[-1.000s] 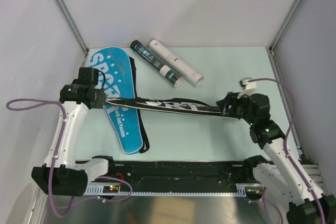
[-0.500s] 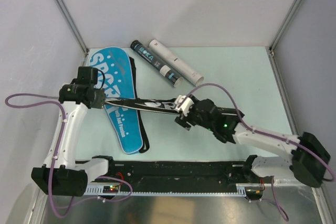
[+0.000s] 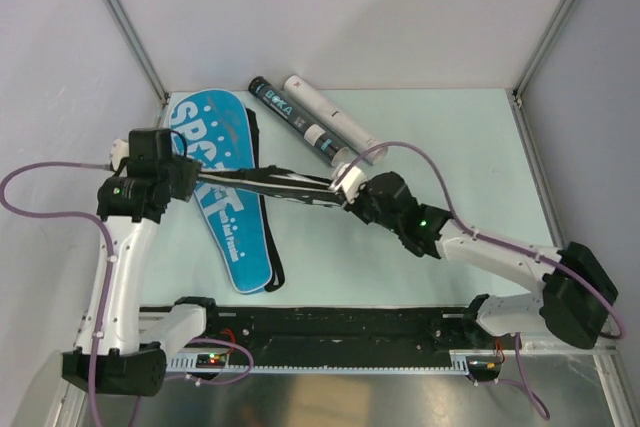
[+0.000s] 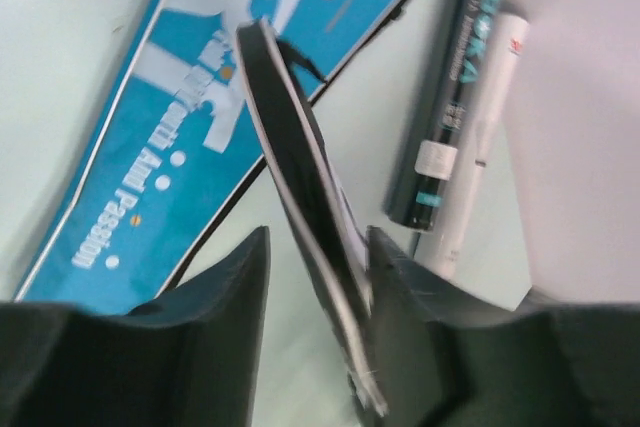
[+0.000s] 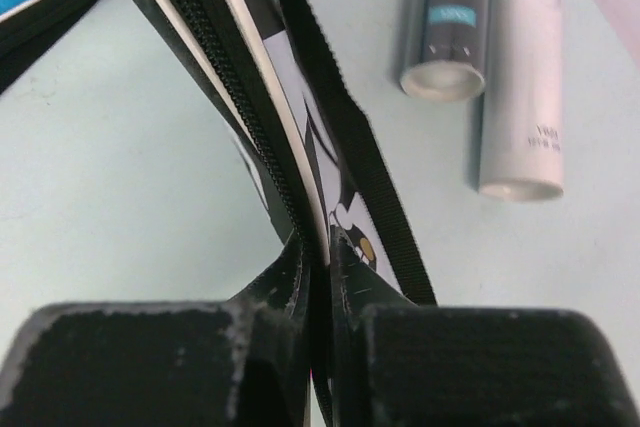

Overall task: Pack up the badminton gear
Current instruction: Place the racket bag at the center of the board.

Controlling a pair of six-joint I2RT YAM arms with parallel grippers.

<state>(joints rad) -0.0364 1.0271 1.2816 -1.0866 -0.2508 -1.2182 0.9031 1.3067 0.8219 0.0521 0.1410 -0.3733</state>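
A black SPORT bag [image 3: 280, 185] hangs on edge between both arms, zipper side up [image 5: 215, 37]. My right gripper [image 3: 346, 194] [image 5: 320, 247] is shut on its rim near the middle. At its left end my left gripper [image 3: 190, 179] [image 4: 317, 237] stands open, and the bag's edge [image 4: 300, 167] runs between the spread fingers, close to the right one. A blue SPORT bag [image 3: 222, 209] [image 4: 150, 147] lies flat on the table under that end. A black tube [image 3: 296, 119] [image 4: 455, 97] and a white tube [image 3: 335, 119] [image 4: 482, 177] lie side by side behind. No rackets or shuttlecocks show.
The black bag's strap [image 5: 335, 97] trails loose beside my right fingers. The tubes' open ends [image 5: 440, 82] lie a short way past the right gripper. Grey walls close in the pale green table [image 3: 470, 147] on three sides, with a black rail [image 3: 330, 327] along the near edge.
My right arm swung left along the black bag from its far right end to its middle and closed on the rim. The left gripper opened, letting go of the bag, and drew slightly left.
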